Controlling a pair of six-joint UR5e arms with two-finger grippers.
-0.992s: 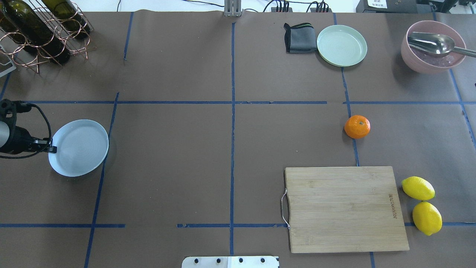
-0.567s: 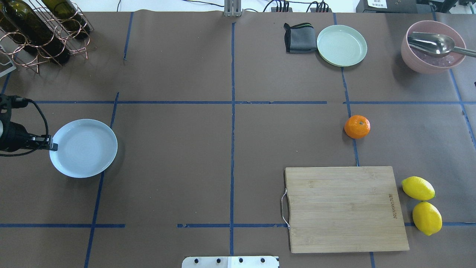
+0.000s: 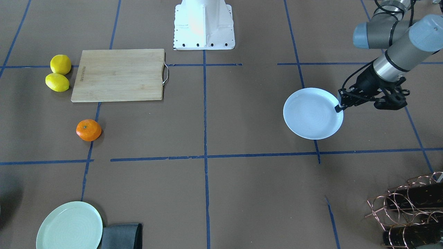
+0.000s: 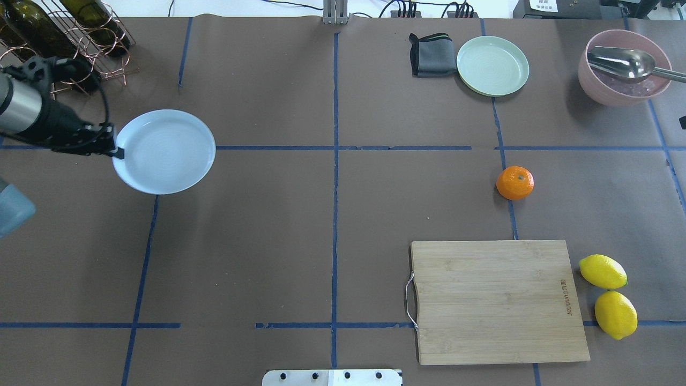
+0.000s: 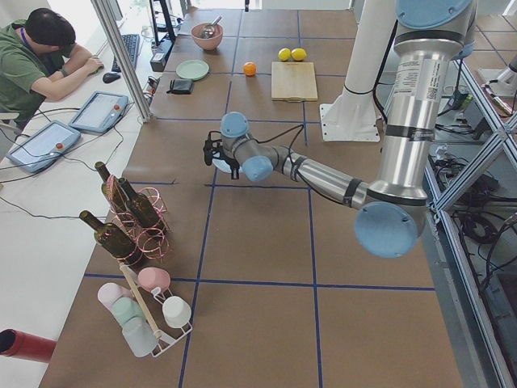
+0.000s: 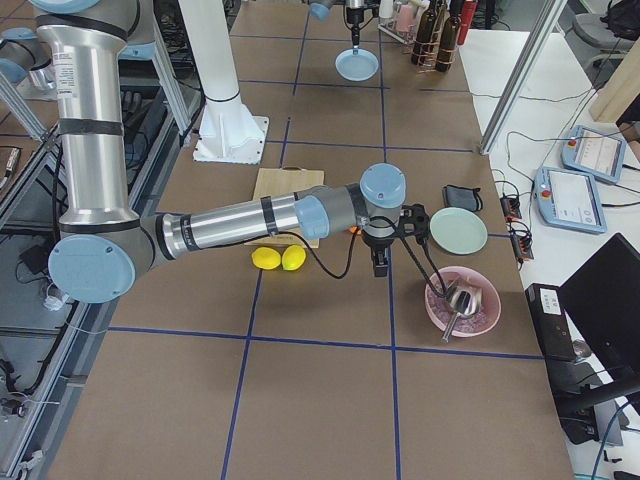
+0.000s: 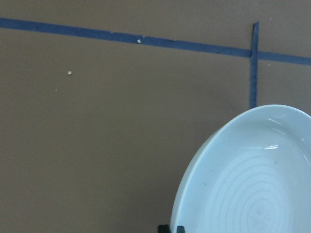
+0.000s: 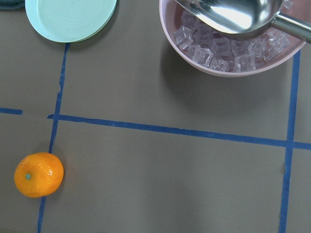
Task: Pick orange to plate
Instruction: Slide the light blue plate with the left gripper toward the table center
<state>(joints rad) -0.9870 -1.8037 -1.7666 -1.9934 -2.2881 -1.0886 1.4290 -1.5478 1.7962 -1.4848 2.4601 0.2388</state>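
Clearly the orange (image 4: pixel 515 183) lies nearer the right pincer (image 6: pixel 379 267), which is wide open; the left pincer (image 4: pixel 118 153) clamps the plate (image 4: pixel 166 153).

My counter (image 4: pixel 268 241) is brown, gridded with blue tape (image 4: pixel 334 214); a white desk (image 5: pixel 56 202) runs along the left view's left edge.

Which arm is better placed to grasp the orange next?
Right. Its wrist camera looks down on the small round bright orange fruit, while the left gripper grips the round pale bluish-white plate far across the table.
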